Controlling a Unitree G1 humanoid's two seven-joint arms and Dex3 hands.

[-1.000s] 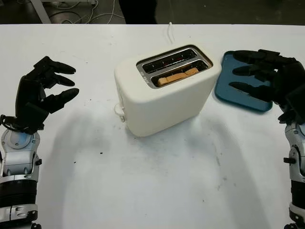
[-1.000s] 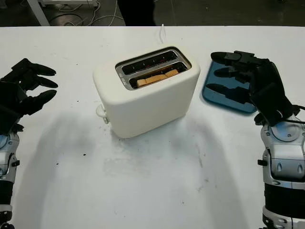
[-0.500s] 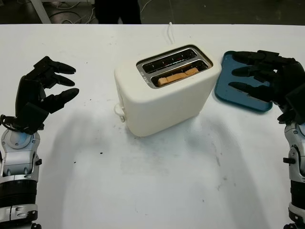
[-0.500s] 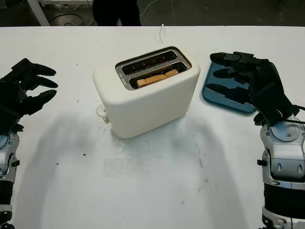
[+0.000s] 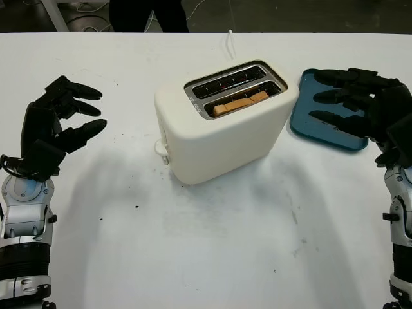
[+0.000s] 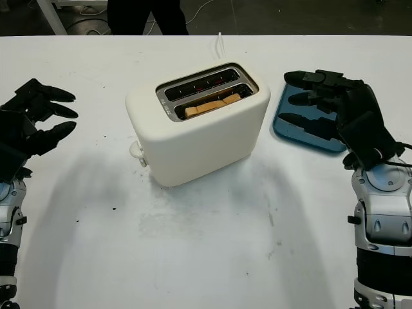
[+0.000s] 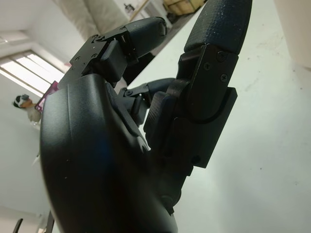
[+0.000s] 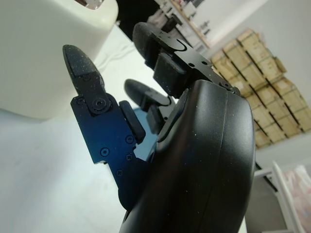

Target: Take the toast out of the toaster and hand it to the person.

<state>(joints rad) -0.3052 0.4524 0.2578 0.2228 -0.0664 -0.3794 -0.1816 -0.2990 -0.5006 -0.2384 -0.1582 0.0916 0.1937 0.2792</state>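
This is looking like a robotics lab or a workshop hall, not a home kitchen. A plain white table (image 5: pixel 212 257), marked with small dark specks, is standing on a dark floor where loose cables (image 5: pixel 109 16) are lying. A person's legs (image 6: pixel 138 14) are standing at the far edge. In the right wrist view, stacked cardboard boxes (image 8: pixel 265 73) are filling shelves against a wall. In the left wrist view, a high window (image 7: pixel 24 75) is letting in daylight.
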